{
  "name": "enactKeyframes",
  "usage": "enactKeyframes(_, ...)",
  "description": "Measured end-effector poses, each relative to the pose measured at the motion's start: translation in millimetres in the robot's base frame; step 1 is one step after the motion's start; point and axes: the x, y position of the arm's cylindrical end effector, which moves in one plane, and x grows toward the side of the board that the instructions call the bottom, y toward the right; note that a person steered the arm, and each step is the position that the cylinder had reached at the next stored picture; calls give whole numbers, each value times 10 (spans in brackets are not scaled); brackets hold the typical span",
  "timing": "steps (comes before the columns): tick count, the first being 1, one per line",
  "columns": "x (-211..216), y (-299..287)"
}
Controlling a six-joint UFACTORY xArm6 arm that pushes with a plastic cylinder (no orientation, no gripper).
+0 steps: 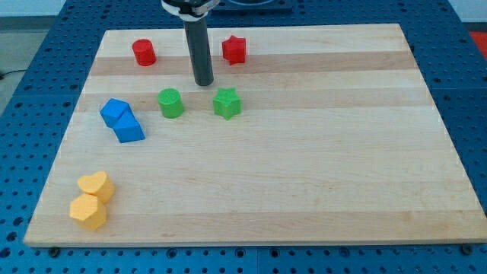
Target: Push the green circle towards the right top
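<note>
Here, my tip (203, 82) sits on the wooden board (304, 175), near the view's top and a bit left of the middle. The rod has no claws at all, so it cannot open or close, and it holds nothing. It just stands straight up on the wood.

The green circle (170, 103) is just below my tip and a little to the view's left. It is near the tip, but the 2 do not touch. A green star (227, 103) is on the other side, below my tip and a little to the view's right, also near.

Up by the view's top are 2 red blocks. The red circle (144, 52) is to the left of the rod, and the red star (234, 49) is to its right.

At the view's left are 2 blue blocks, touching each other: a blue cube (115, 112) and a blue wedge shape (128, 127) just below it.

Down in the view's bottom left corner are 2 yellow blocks, also touching: a yellow heart (96, 186) and a yellow hexagon (87, 212) under it.
</note>
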Motion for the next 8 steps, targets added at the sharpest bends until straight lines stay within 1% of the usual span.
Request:
enactKeyframes(1,0,0)
enactKeyframes(2,72,-263)
enactKeyframes(3,82,-336)
enactKeyframes(4,82,-575)
enactKeyframes(5,179,-864)
enactKeyframes(6,597,-1129)
enactKeyframes(7,774,-773)
enactKeyframes(8,663,-153)
